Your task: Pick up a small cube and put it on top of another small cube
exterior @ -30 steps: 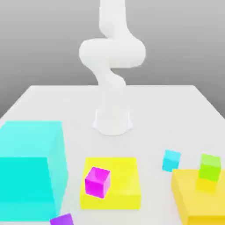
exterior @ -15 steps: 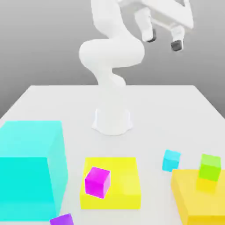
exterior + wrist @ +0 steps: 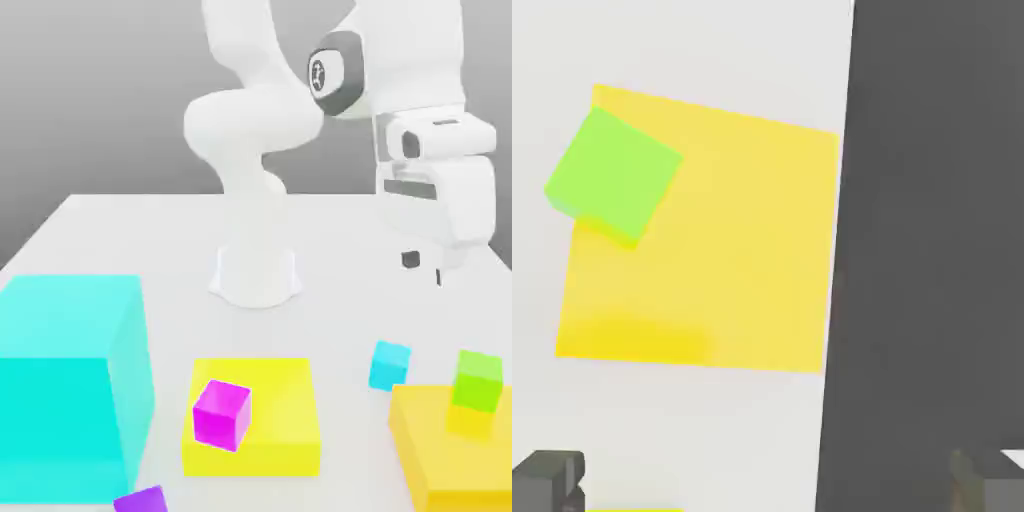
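Observation:
The small cyan cube (image 3: 390, 365) rests on the white table, toward the exterior view's right. My gripper (image 3: 425, 268) hangs in the air above and slightly beyond it, open, with nothing between its fingers. A small green cube (image 3: 477, 380) sits on a yellow-orange block (image 3: 440, 460) just right of the cyan cube. The hand view looks down on that green cube (image 3: 612, 175) and its yellow-orange block (image 3: 722, 260), with my gripper (image 3: 768, 490) spread wide. A small magenta cube (image 3: 222, 413) sits on a flat yellow block (image 3: 275, 420).
A huge cyan block (image 3: 70, 385) fills the exterior view's left front. A small purple cube (image 3: 142, 500) lies at the front edge. The arm's white base (image 3: 256, 275) stands mid-table. In the hand view the table edge (image 3: 837, 300) runs beside the yellow-orange block.
The arm swung over and down. My gripper came into view at the top, then dropped to hang low over the table on the exterior view's right. No cube has moved.

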### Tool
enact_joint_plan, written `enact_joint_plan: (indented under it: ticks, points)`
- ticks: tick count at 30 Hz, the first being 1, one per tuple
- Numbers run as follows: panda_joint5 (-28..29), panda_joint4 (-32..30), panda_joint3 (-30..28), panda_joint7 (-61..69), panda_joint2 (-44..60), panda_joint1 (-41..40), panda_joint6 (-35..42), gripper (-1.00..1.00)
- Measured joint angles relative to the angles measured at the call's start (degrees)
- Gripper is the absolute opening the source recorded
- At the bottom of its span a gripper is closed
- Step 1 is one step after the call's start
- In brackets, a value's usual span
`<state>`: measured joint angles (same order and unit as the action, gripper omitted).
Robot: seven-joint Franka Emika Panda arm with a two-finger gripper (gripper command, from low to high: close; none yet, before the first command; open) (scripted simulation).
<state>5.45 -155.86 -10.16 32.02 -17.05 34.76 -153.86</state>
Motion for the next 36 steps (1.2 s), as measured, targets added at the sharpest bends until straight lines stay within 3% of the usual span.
enact_joint_plan:
  ticks: [16, 20, 23, 24, 31, 36]
  points:
    - [-4.21, -11.08, -0.92, 41.27, 15.21, 13.59, -11.69, 0.0]
    - [-11.04, -10.04, 2.93, 47.16, 23.13, 11.73, -18.08, 0.0]
    - [-12.38, -8.98, 8.05, 48.25, 29.29, 6.83, -23.2, 0.0]
    - [-12.55, -8.75, 8.92, 48.41, 30.62, 5.98, -24.3, -1.0]
    - [-12.72, -8.76, 9.07, 48.56, 30.57, 5.85, -24.17, -1.0]
    - [-7.92, -10.38, 5.61, 45.02, 21.52, 8.05, -16.74, -1.0]
